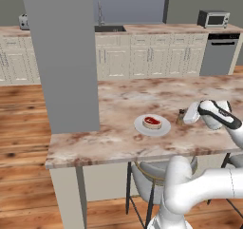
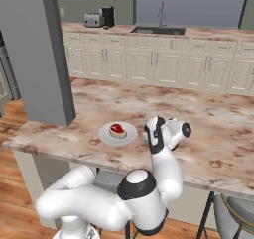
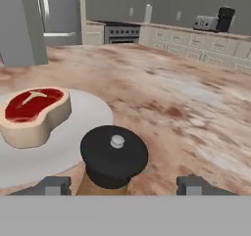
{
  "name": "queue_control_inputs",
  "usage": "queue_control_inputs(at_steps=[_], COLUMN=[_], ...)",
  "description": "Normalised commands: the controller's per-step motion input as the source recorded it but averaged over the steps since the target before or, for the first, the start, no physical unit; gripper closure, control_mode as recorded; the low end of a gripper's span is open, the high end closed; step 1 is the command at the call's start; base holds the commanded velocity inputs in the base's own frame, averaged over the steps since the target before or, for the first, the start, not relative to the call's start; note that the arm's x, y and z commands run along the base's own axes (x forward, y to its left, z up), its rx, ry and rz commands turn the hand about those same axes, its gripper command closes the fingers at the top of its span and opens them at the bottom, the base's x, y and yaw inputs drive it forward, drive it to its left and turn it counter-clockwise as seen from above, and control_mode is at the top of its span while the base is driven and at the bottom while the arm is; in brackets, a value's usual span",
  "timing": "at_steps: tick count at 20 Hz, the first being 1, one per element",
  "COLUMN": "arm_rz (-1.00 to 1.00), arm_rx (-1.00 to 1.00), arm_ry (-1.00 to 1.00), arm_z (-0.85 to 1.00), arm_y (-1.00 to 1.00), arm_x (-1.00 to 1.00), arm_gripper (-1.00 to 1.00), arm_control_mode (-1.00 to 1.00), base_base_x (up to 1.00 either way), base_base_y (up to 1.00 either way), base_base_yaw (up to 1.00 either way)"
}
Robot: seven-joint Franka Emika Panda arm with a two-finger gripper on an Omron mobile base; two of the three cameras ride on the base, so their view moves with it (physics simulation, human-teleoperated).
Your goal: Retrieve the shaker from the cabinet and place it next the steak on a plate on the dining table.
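The brown shaker (image 3: 113, 156) with its dark round cap stands upright on the marble dining table (image 3: 186, 98), just right of the white plate (image 3: 83, 127). The red steak (image 3: 32, 110) lies on that plate. My gripper (image 3: 122, 185) is open, with one fingertip on each side of the shaker and a gap to both. From the left base view, the shaker (image 1: 181, 115) sits between the plate (image 1: 142, 128) with the steak (image 1: 152, 121) and my gripper (image 1: 184, 117). In the right base view my hand (image 2: 158, 131) covers the shaker, right of the plate (image 2: 106, 135).
A wide grey pillar (image 1: 61, 57) stands on the table's left end. Grey stools (image 1: 142, 176) sit under the near edge. Behind the table run white base cabinets (image 1: 142, 57) with a sink (image 2: 158, 29), a microwave (image 1: 213, 19) and a toaster (image 2: 93, 19).
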Motion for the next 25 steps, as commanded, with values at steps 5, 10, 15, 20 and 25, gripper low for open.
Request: queue_control_inputs(at_steps=[5,10,15,20,25], arm_rz=[0.00,0.02,0.15,0.19,0.19], arm_rx=[0.00,0.00,-0.01,-0.05,-0.05], arm_ry=[-0.05,-0.14,-0.30,-0.40,-0.40], arm_z=[0.16,0.16,0.87,1.00,1.00], arm_y=[-0.25,-0.02,0.00,0.00,0.00], arm_x=[-0.48,-0.68,-0.78,-1.00,-1.00], arm_gripper=[-1.00,-1.00,-1.00,-1.00,-1.00], arm_control_mode=[-1.00,-1.00,-1.00,-1.00,-1.00], base_base_x=[0.00,0.00,0.00,0.00,0.00], base_base_y=[0.00,0.00,0.00,0.00,0.00], base_base_yaw=[0.00,0.00,0.00,0.00,0.00])
